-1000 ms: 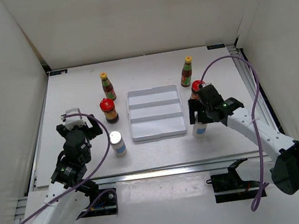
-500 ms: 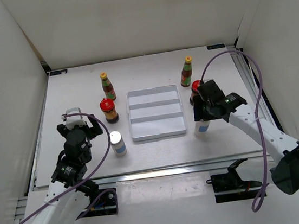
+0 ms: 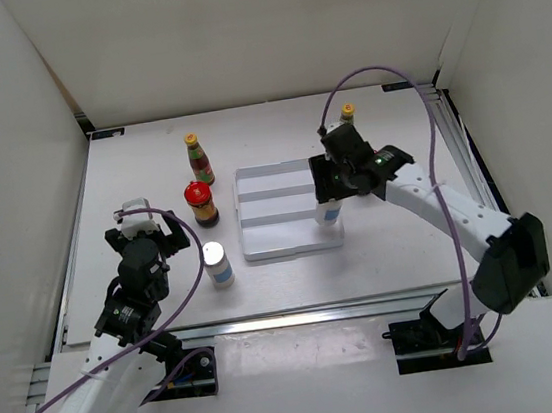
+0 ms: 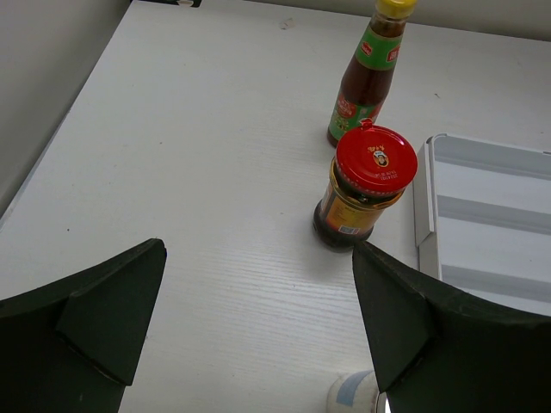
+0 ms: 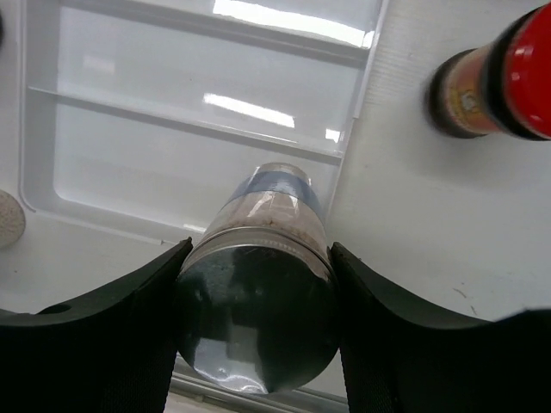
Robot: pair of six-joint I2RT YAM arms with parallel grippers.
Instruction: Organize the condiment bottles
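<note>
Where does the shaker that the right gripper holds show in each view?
Top external: shaker centre-right, at the white ridged tray's right edge.
Left wrist: not in it; tray at right.
Right wrist: bottom centre, clamped in the right gripper; tray behind.
Shared landmark: the tray.

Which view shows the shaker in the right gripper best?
Right wrist: the shaker fills the frame, clamped by the right gripper at the tray edge. Top external shows it small, partly hidden under the gripper. Left wrist misses it.

Left gripper (image 4: 258, 323) spread wide; right gripper (image 5: 254, 288) clamped, arm outstretched
</note>
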